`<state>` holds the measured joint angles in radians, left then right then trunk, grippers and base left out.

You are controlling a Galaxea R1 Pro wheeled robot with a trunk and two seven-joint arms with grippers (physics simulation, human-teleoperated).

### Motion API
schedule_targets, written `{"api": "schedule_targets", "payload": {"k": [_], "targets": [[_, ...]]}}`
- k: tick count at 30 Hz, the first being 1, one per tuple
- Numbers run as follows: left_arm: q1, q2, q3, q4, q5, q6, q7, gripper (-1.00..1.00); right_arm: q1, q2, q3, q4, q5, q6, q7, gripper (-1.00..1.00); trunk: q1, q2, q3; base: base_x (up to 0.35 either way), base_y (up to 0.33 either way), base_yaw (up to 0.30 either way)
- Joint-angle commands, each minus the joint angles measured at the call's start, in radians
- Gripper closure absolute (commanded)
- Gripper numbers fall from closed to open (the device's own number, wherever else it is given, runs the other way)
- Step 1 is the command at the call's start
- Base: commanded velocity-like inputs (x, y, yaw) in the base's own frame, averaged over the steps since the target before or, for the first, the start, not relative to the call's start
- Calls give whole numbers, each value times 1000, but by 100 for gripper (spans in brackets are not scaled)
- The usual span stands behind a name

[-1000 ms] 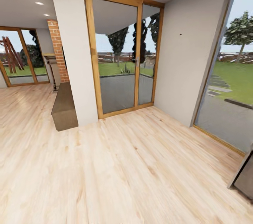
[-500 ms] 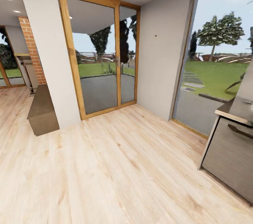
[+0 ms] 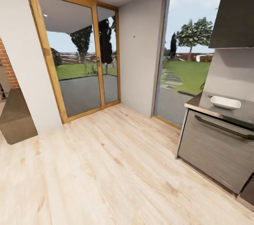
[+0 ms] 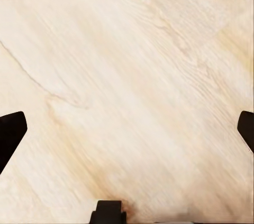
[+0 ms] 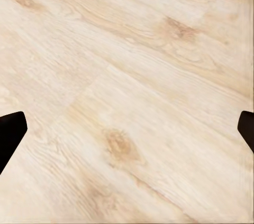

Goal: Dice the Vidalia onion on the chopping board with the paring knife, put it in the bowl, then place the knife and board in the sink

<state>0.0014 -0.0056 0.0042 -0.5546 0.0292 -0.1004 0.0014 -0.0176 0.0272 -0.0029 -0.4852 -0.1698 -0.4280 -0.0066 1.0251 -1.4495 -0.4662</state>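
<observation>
White sq. bowl (image 3: 225, 102) upright on grey countertop (image 3: 243, 113).

Both grippers, left (image 4: 127, 129) and right (image 5: 127, 129), hold fingers spread wide.

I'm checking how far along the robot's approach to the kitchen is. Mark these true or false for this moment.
1. A white bowl sits on the countertop. True.
2. The bowl holds diced onion. False: it looks empty.
3. Both wrist cameras look down on wooden floor. True.
4. The left gripper holds a knife. False: its fingers stand wide apart over bare floor.
5. The glass door stands open. False: it looks shut.
</observation>
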Motion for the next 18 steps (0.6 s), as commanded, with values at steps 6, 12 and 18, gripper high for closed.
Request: {"api": "schedule_targets", "payload": {"k": [6, 12, 18], "targets": [[0, 0, 0, -1, 3, -2, 0, -100, -1, 0, 0, 1, -4, -3, -1, -100, 0, -1, -1, -9, -167, -279], [0, 0, 0, 0, 4, -2, 0, -100, -1, 0, 0, 1, -4, -3, 0, -100, 0, -1, -1, 0, -163, -279], [0, 0, 0, -1, 3, -2, 0, -100, -1, 0, 0, 0, -4, -3, 0, -100, 0, -1, -1, 0, -145, -279]]}}
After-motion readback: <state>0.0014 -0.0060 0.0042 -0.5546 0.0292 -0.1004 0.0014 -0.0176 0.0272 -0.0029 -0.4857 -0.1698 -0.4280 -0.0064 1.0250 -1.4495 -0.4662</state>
